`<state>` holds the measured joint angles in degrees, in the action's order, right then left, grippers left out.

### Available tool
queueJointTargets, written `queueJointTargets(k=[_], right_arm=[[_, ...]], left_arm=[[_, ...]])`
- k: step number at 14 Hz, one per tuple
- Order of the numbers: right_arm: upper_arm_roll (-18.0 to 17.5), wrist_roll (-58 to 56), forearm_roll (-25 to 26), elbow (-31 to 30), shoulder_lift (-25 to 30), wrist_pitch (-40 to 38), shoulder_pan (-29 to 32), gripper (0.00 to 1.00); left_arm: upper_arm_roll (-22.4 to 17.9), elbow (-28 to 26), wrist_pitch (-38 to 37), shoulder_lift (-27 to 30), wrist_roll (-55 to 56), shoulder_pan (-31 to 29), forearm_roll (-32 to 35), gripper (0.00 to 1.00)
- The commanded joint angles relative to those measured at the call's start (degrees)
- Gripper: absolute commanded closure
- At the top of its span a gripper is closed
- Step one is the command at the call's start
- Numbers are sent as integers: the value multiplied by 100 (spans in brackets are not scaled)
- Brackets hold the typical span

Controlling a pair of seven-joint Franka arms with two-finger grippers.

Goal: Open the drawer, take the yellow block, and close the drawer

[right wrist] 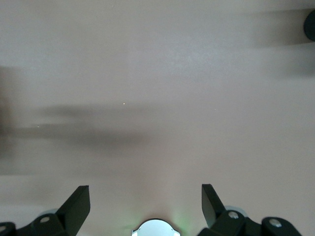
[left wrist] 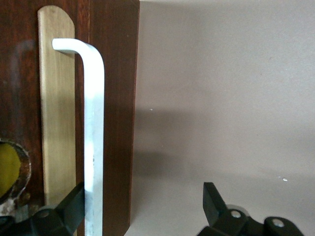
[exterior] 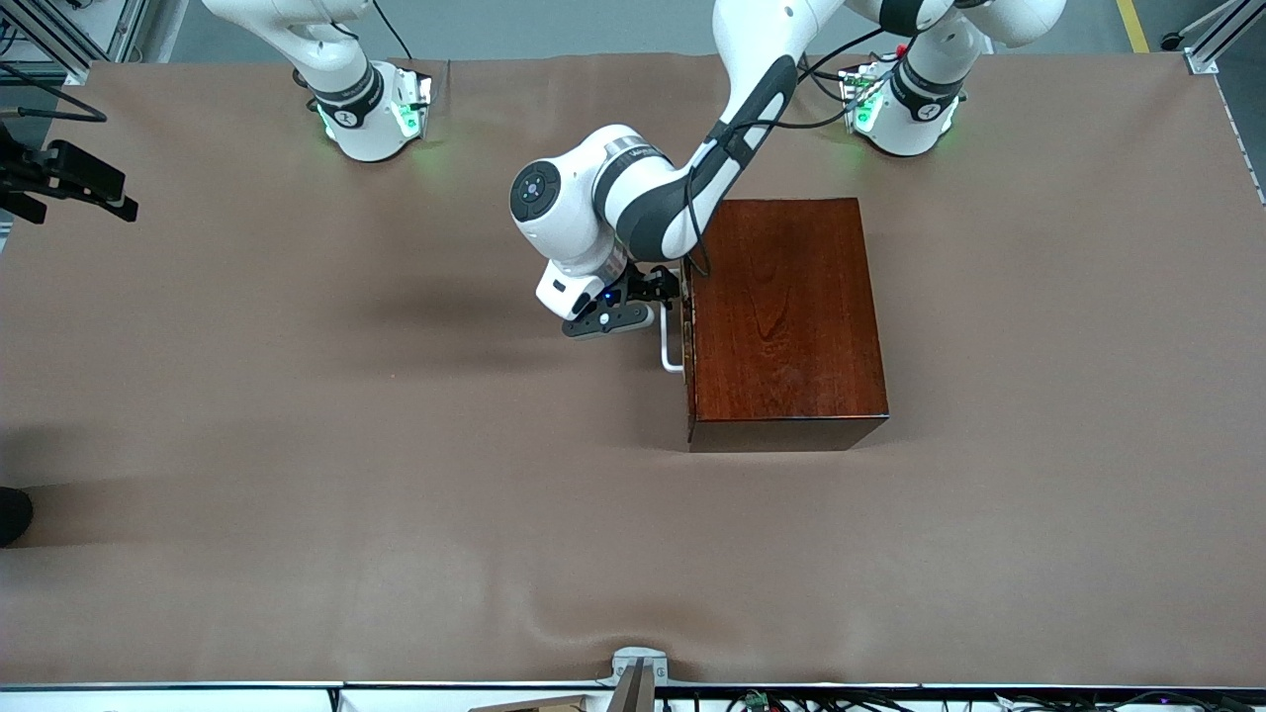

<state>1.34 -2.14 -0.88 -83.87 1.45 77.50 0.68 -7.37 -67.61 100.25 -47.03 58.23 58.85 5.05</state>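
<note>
The dark reddish-brown box [exterior: 786,316] stands mid-table with the drawer [left wrist: 56,113] shut flush in its face. The drawer's white bar handle [exterior: 672,348] sticks out toward the right arm's end of the table. My left gripper [exterior: 663,290] is at that face, open, its jaws straddling the handle [left wrist: 93,123]: one finger [left wrist: 74,201] lies against the bar, the other finger [left wrist: 214,201] stands well clear over the cloth. The yellow block is hidden; a yellowish patch [left wrist: 7,167] shows in a round hole of the box face, and I cannot tell what it is. My right gripper [right wrist: 145,191] waits open over bare cloth.
Brown cloth [exterior: 396,445] covers the table all round the box. Both arm bases [exterior: 371,114] stand along the edge farthest from the front camera. A black rounded object [exterior: 64,178] juts in at the right arm's end.
</note>
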Motion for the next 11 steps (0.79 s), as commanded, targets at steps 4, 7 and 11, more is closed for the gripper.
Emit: queueJointTargets(k=[4, 7, 11], right_arm=[[-55, -15, -132, -42, 58, 19, 108, 0], [-55, -15, -141, -42, 58, 19, 108, 0], [-55, -15, -141, -42, 58, 19, 108, 0]], left_arm=[[25, 231, 565, -140, 329, 83, -267, 0], [69, 248, 759, -184, 453, 91, -312, 0], [139, 292, 812, -184, 479, 92, -330, 0]])
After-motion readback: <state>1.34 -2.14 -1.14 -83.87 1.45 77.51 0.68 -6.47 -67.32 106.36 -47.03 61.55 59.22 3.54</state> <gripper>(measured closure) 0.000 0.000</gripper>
